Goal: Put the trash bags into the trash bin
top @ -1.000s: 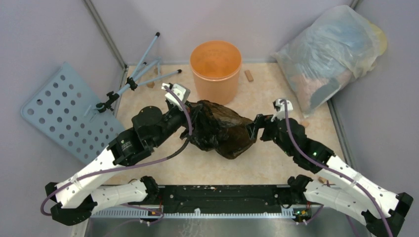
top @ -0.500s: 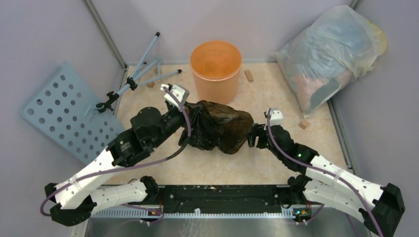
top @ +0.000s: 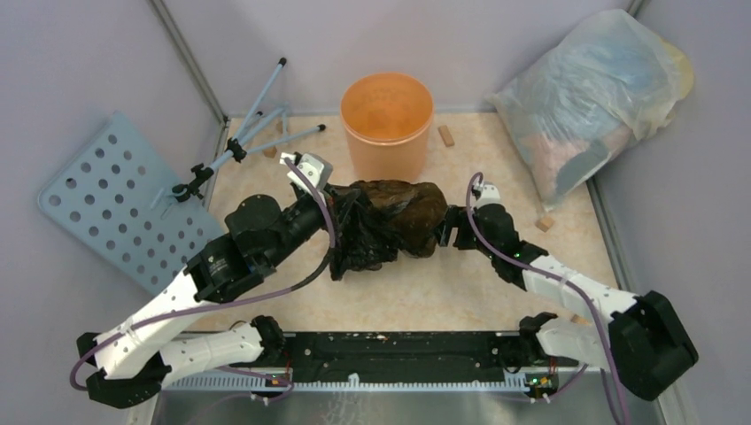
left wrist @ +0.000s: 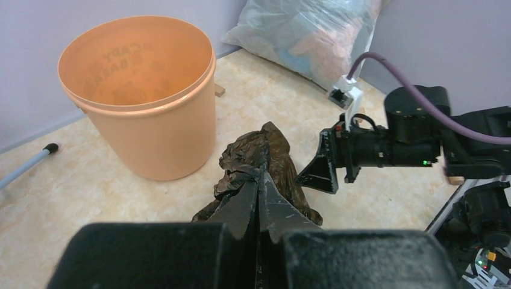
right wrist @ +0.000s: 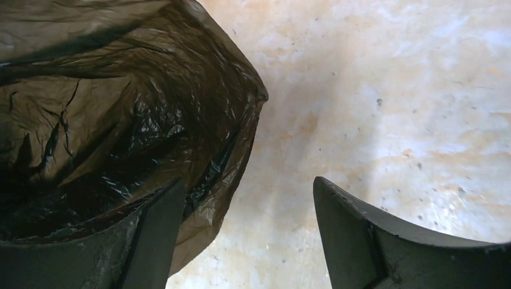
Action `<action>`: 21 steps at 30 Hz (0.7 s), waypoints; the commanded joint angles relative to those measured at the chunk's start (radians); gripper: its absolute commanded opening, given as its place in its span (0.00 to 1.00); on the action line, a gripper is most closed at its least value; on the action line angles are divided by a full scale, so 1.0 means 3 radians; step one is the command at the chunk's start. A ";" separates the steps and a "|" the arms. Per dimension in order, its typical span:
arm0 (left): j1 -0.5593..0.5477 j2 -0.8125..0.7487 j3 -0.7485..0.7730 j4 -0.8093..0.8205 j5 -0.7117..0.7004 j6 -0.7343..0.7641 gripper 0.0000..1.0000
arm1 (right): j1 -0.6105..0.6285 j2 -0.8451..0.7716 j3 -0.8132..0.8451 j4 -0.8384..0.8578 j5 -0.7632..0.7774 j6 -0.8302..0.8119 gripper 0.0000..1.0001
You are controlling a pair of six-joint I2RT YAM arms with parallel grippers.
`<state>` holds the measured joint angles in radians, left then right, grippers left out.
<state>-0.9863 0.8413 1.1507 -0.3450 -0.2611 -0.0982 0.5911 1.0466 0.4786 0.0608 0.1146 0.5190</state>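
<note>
The black trash bag (top: pixel 390 221) hangs crumpled just in front of the orange trash bin (top: pixel 387 124). My left gripper (top: pixel 341 208) is shut on its bunched left end; in the left wrist view the fingertips (left wrist: pixel 259 174) pinch the crinkled plastic (left wrist: pixel 268 156), with the bin (left wrist: pixel 144 96) close behind. My right gripper (top: pixel 445 228) stands open at the bag's right end. In the right wrist view its left finger (right wrist: pixel 150 229) lies against the glossy plastic (right wrist: pixel 120 102), and the bag's edge and bare floor show between the jaws (right wrist: pixel 247 183).
A big translucent stuffed bag (top: pixel 589 97) leans in the back right corner. A perforated blue-grey panel (top: pixel 115 204) and a folded tripod (top: pixel 248 133) lie at the left. Small wooden blocks (top: pixel 445 135) (top: pixel 545 223) sit on the floor. Walls close in on three sides.
The right arm has come down at the bag's right end. The bag has bunched up but sits in about the same spot, and the left gripper has barely moved.
</note>
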 commanded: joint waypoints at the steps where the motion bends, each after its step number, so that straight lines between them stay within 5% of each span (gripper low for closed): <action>1: 0.0000 -0.0077 0.0006 0.0072 0.0086 -0.0006 0.00 | -0.0262 0.0354 0.0153 0.0587 -0.0697 0.0104 0.77; 13: 0.0000 -0.0177 -0.0008 0.0001 0.0142 -0.0031 0.00 | -0.0416 0.1143 0.0465 0.1224 -0.1352 0.0329 0.71; 18: 0.0000 -0.0220 -0.0032 -0.0003 0.0124 -0.0027 0.00 | -0.0416 0.1429 0.0616 0.1197 -0.1442 0.0365 0.54; 21: 0.0000 -0.0234 -0.0037 -0.0027 0.0120 -0.0034 0.00 | -0.0416 0.1445 0.0643 0.1199 -0.1437 0.0356 0.33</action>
<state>-0.9867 0.7864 1.1477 -0.3691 -0.2279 -0.1024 0.4744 1.4715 0.6308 0.3771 -0.2863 0.6231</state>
